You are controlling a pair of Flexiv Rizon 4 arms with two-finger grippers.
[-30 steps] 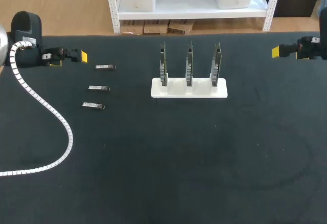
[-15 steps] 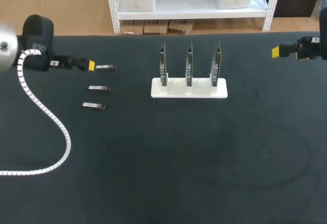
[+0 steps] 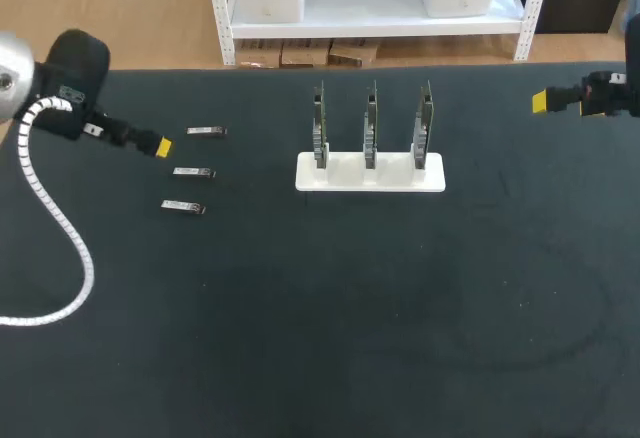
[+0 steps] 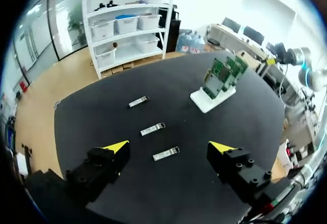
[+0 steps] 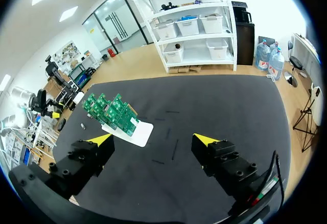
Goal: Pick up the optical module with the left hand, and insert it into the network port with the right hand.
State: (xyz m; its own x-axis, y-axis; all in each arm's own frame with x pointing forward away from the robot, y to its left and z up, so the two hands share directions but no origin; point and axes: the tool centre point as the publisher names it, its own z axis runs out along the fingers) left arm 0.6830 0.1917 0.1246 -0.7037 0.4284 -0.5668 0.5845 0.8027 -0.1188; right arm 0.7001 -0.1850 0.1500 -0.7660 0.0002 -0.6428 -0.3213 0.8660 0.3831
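Observation:
Three small metal optical modules lie in a column on the black table: far point(image 3: 206, 131), middle point(image 3: 194, 172) and near point(image 3: 183, 207). My left gripper point(image 3: 160, 145) hovers just left of them, open and holding nothing. In the left wrist view the modules point(image 4: 153, 129) lie ahead of the open left gripper point(image 4: 168, 147), the nearest one point(image 4: 166, 154) between its yellow tips. Three green circuit boards point(image 3: 371, 123) stand upright in a white stand point(image 3: 340, 177) at mid-table. My right gripper point(image 3: 545, 101) hangs open and empty at the far right, well away from the boards point(image 5: 110, 112).
A white spiral-wrapped cable point(image 3: 60, 223) trails from my left arm across the left part of the table. The white stand point(image 4: 212, 93) sits beyond the modules to the right. The table's back edge runs just behind the boards.
My left arm has swung its gripper right toward the modules, then toward the table's near side, level between the far and middle module. The right arm has stayed still.

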